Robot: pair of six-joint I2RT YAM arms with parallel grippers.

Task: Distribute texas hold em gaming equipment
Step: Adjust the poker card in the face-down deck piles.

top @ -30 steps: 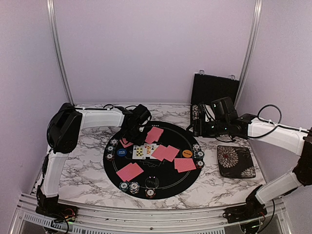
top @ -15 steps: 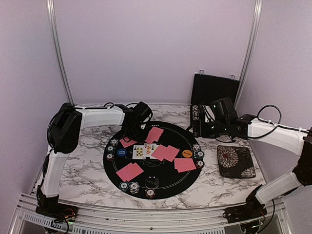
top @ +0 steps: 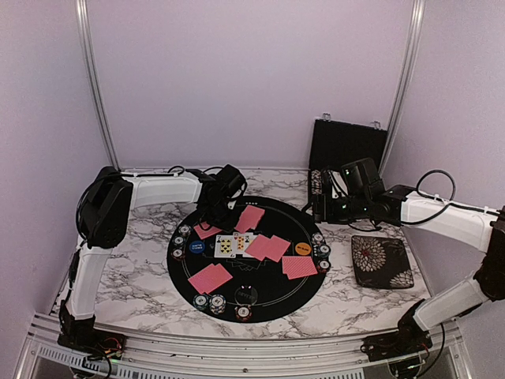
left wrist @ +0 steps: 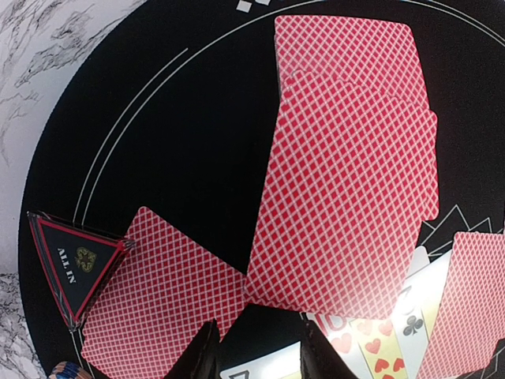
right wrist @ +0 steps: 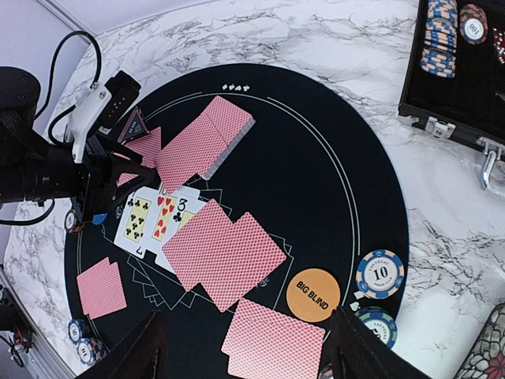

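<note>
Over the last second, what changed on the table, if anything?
The left gripper drew up and back slightly from the red-backed card at the far left of the black mat, so more of that card shows; the card stayed down. The right gripper, other cards, chips and buttons did not move.

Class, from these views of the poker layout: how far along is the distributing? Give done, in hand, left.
Done: face-down cards lie around the mat, three face-up cards sit mid-mat, chip stacks stand at its left, right and near edges, and the Big Blind button is out. In hand: the left gripper hovers over the far-left cards, seemingly empty; the right gripper is open. Left: perhaps case chips for the far edge.
</note>
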